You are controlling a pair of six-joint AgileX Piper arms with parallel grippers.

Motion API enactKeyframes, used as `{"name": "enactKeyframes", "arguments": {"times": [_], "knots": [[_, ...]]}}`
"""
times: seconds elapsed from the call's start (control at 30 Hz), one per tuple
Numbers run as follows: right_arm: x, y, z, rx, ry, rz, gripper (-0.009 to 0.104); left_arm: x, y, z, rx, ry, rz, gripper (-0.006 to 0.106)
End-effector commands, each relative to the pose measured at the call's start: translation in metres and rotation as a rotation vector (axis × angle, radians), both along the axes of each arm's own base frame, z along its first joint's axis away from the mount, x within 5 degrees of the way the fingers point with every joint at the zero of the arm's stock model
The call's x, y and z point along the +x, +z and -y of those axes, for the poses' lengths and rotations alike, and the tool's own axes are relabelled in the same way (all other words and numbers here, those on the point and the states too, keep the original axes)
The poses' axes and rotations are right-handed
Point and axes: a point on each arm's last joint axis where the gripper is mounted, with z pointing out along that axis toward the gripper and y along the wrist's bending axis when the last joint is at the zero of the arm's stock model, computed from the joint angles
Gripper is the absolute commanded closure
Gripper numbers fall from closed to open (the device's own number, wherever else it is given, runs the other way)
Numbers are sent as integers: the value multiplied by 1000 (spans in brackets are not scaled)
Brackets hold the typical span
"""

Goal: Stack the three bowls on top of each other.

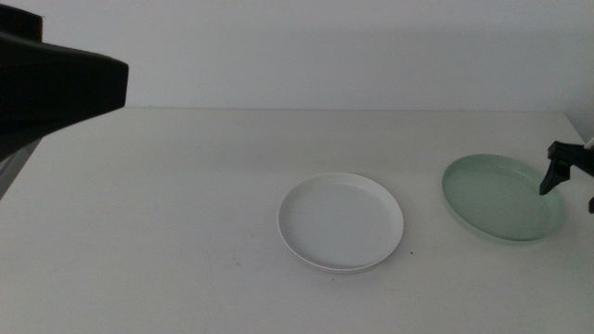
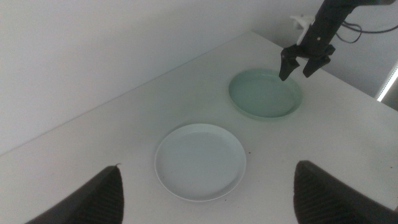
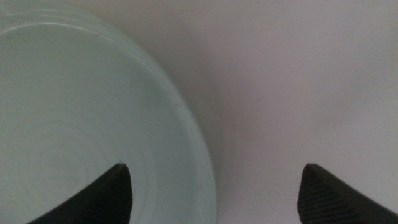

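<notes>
So the right gripper [image 1: 568, 183] is hanging wide open right over the far-right rim of the pale green bowl [image 1: 497, 196], straddling that edge, while the white bowl [image 1: 340, 221] is sitting mid-table to its left and the left gripper [image 2: 208, 193] is hovering open, farther off.

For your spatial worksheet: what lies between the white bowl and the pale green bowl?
Nothing: bare table separates the white bowl and pale green bowl, as the middle view shows.
</notes>
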Motion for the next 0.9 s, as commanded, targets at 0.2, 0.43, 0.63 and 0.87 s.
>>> {"name": "enactKeyframes", "arguments": {"times": [0.2, 0.43, 0.63, 0.87], "knots": [[8, -30, 1, 48, -26, -25, 34, 0, 1, 0, -13, 0, 5, 7], [7, -40, 5, 27, -15, -49, 84, 0, 1, 1, -16, -2, 4, 7], [-2, -6, 7, -3, -24, 37, 97, 0, 1, 1, -18, 0, 7, 7], [-22, 100, -26, 68, -12, 306, 97, 0, 1, 1, -18, 0, 7, 7]]}}
